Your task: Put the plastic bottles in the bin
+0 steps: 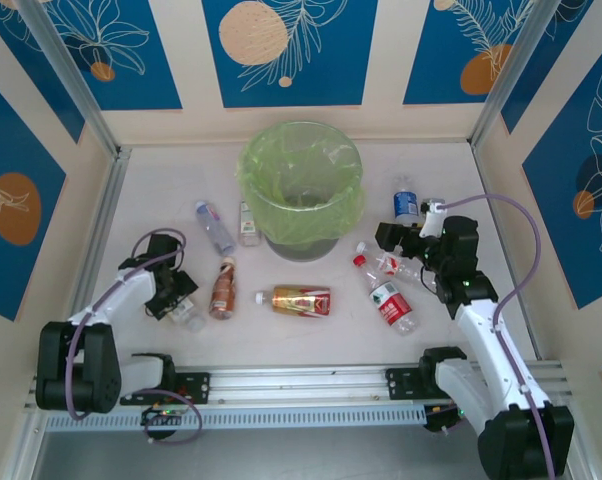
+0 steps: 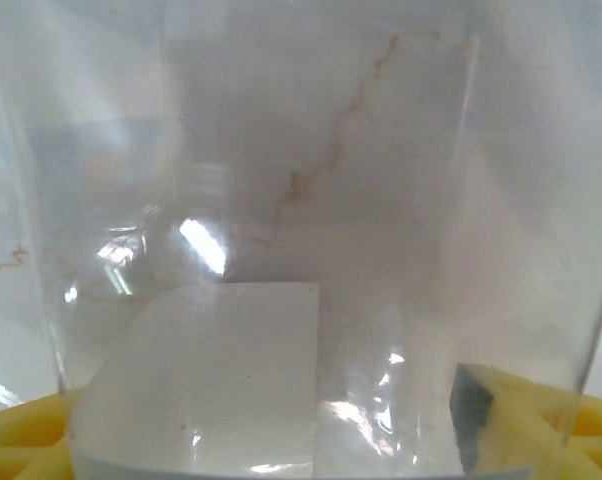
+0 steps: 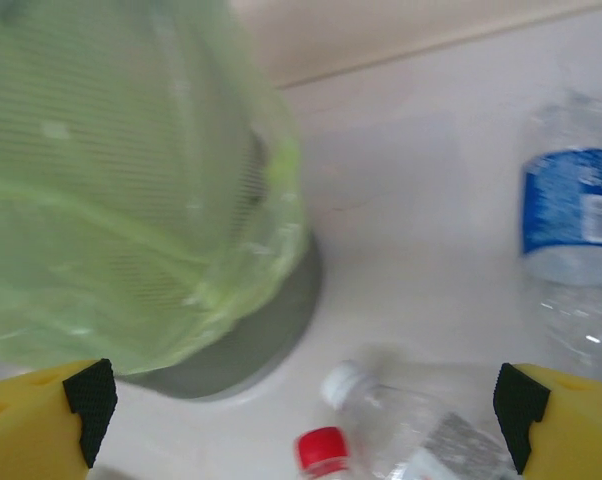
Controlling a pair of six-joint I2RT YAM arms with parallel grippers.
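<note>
The white tabletop (image 1: 321, 338) is walled on three sides, with a rail (image 1: 301, 380) along the near edge. The bin (image 1: 301, 190) stands centre-rear with open surface in front. Loose bottles (image 1: 222, 288) lie left, front and right of it. The left pincer (image 1: 178, 300) is closing on a clear bottle (image 2: 281, 200). The right pincer (image 3: 301, 420), fingers apart, hovers over a white-capped bottle (image 3: 381, 420) near the bin base.
</note>
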